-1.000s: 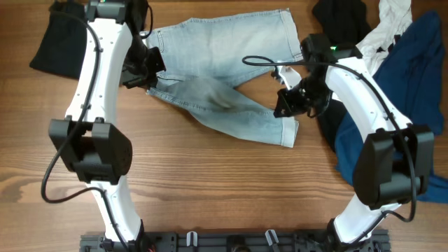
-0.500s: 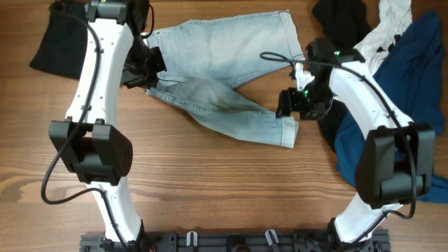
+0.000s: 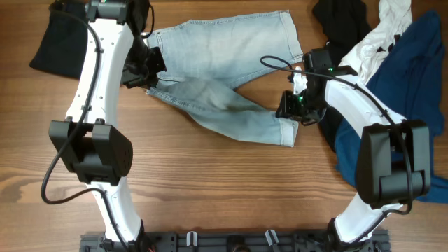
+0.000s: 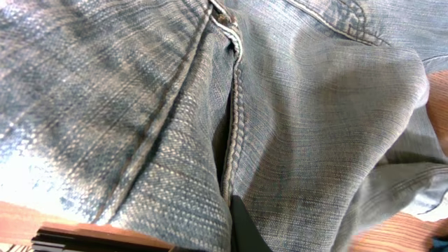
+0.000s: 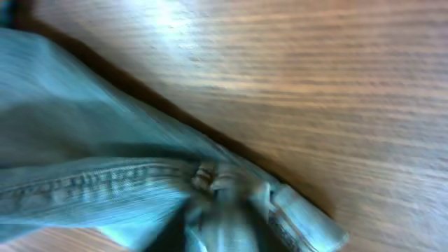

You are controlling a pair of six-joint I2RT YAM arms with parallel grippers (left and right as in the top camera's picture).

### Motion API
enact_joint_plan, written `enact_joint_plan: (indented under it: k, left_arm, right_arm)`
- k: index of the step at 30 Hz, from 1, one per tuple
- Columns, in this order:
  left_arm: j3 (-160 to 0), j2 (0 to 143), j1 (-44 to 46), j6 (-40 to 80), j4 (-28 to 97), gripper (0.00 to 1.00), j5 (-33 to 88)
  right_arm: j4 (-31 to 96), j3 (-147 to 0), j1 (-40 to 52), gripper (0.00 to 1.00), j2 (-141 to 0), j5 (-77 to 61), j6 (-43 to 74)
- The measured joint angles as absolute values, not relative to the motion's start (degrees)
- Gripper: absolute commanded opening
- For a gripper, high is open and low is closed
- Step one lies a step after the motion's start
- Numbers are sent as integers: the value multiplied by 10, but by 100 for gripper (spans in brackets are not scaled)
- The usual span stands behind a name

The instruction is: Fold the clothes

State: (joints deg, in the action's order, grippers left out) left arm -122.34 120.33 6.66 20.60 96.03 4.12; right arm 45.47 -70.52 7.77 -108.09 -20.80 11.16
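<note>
Two claws are on one pair of shorts point(image 3: 224, 59), the garment being folded.

Overhead:
- The left claw point(image 3: 145, 70) sits at the waist end, with denim spreading away to its side across the table point(image 3: 210, 189).
- The left claw is pinching, not just resting.
- The right claw point(image 3: 289, 106) is at the hem of the lower leg, which runs from it back toward the left claw.
- A black cloth point(image 3: 59, 42) lies behind the left arm.
- Black, white and dark blue clothes point(image 3: 413, 77) are heaped just behind the right claw.

Left wrist: denim fills the frame, with the fly seam point(image 4: 235, 133) straight ahead of the claw. One dark fingertip point(image 4: 243, 227) shows at the bottom edge. The grip is closed.

Right wrist: blurred. The hem corner point(image 5: 231, 185) is bunched right at the claw with bare wood beyond, so it looks to be still closing on the hem.

Risks:
- The closing pinch looks thin, only on the hem corner, so a lift could let it slip out.
- If the left claw does not keep its hold, the waist drags along and the fold goes crooked.
- The heap sits close behind the right claw, so a swing back could snag it.
</note>
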Motion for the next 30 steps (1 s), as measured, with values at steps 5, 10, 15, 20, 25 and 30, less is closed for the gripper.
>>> enact_joint_plan:
  k: [5,10,15,20,25,30]
  left_arm:
    - [-1223,1203,67,206,961,4,39]
    - [-1223,1203,67,208,961,4,39]
    - [-1223,1203,67,219,961,4,37]
    - [-1207,1202,74,223,960,4,35]
    - [-1114,1196,79,235,958,4,26]
    - [-994,1177,79,270,954,4,0]
  right_arm:
    - [451,-705,78,4,-1081,-232,110]
    - [462,-702,78,4,-1055,-236,109]
    - [495,-700,84,4,-954,-222,107]
    - [512,-695,110,4,-901,-200,107]
    - [504,-641,138,4,-901,-190,112]
    - [498,-627,141,4,-901,-188,122]
